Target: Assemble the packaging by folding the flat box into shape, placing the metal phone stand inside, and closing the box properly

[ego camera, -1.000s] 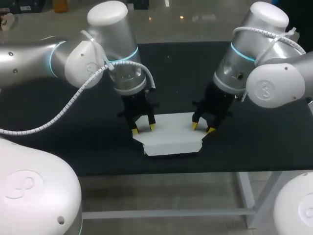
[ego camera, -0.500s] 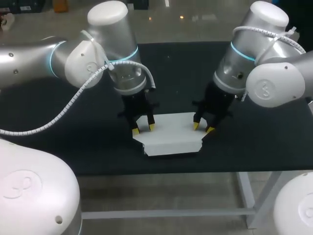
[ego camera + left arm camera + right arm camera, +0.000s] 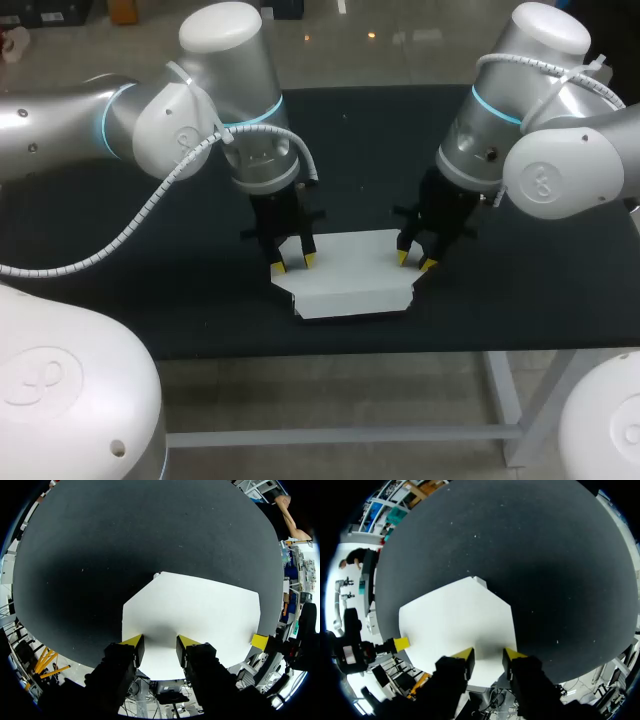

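Between my claws: the flat box (image 3: 350,280) lies white on the table (image 3: 150,290), its middle uncovered and open to a reach from above.
Box's left end: my left gripper (image 3: 293,264) stands over it, fingers slightly parted, barring that side.
Box's right end: my right gripper (image 3: 416,261) does the same, tips apart at the edge.
Far side: bare black table behind the box, flanked by both my arms.
Near side: a narrow strip before the table's front edge.
Tips on card: possibly touching; I cannot tell.
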You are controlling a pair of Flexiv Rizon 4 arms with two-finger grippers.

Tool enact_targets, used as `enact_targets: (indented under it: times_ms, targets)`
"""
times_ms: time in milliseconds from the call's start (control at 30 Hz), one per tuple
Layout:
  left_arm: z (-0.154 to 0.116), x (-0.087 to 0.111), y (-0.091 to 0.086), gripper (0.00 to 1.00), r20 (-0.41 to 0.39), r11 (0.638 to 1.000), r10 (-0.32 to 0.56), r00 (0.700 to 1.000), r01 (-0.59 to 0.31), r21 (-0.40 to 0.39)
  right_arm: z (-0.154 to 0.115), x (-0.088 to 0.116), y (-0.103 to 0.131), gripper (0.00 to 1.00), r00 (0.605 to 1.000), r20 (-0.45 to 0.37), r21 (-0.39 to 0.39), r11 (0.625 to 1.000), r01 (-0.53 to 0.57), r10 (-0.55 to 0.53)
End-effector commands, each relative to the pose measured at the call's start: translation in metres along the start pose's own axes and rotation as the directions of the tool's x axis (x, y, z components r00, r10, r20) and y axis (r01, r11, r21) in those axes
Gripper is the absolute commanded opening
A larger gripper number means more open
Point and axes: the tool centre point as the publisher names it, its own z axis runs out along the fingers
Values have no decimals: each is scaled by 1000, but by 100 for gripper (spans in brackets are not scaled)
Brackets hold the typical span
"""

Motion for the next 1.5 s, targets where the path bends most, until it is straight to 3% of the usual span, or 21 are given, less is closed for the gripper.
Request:
enact_targets:
  times_ms: [33,200,233,367,633,1500]
  targets:
    - [0,1,0,42,7,1000,-1,1000,1,2,-1,0,1,44,1000,1,6,1000,1,-1]
    - [0,1,0,42,7,1000,-1,1000,1,2,-1,0,1,41,1000,1,6,1000,1,-1]
    - [0,1,0,36,7,1000,-1,1000,1,2,-1,0,1,41,1000,1,6,1000,1,-1]
    - [0,1,0,30,7,1000,-1,1000,1,2,-1,-1,-1,42,1000,2,3,1000,0,0]
    - [1,0,10,45,2,999,16,1000,-16,45,-1,-4,-6,42,1000,13,-44,999,3,-3]
    - [10,-7,16,40,-89,989,94,992,-83,120,10,-5,-3,44,996,-70,-93,994,49,-56]
